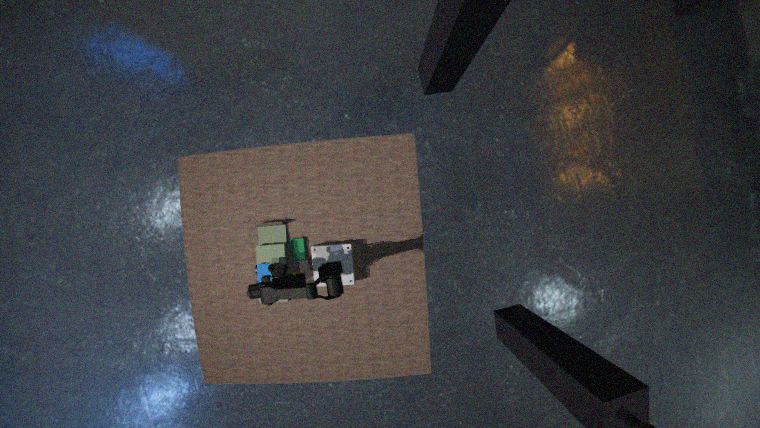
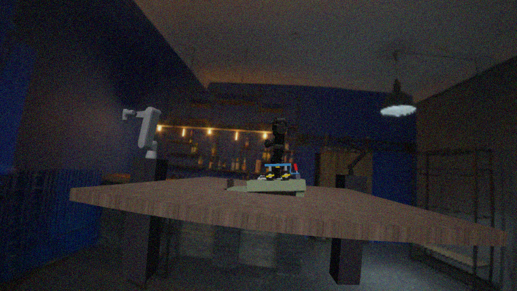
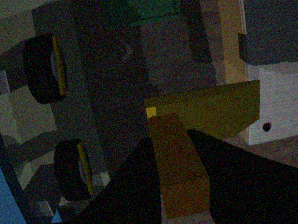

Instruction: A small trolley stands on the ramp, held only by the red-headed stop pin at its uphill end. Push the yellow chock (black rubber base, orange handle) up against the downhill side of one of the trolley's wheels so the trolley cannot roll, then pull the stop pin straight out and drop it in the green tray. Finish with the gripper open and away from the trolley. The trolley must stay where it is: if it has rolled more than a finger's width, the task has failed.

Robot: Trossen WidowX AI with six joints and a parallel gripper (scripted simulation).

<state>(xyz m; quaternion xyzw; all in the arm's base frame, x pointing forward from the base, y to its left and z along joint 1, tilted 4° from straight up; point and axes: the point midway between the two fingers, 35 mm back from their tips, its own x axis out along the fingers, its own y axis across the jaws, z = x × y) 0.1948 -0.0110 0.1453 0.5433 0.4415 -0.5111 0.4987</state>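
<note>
My gripper (image 3: 169, 143) is shut on the orange handle of the yellow chock (image 3: 215, 112). The chock is between the ramp and the arm's base plate, to the side of the trolley, apart from its wheels. The trolley (image 1: 264, 271) (image 2: 277, 164) has a blue deck and black wheels with yellow; two wheels show at the left in the wrist view. It stands on the pale green ramp (image 1: 272, 252) (image 2: 275, 185). The red-headed stop pin (image 2: 295, 167) stands at its uphill end. The green tray (image 1: 298, 248) (image 3: 150, 10) lies beside the ramp. The chock's black base is hidden.
The white base plate (image 1: 348, 277) (image 3: 282, 100) stands to the right of the ramp in the top view, on the wooden table (image 1: 319, 186) (image 2: 289, 217). The arm covers part of the ramp and plate there. The trolley's wheels are close to the left finger's side in the wrist view.
</note>
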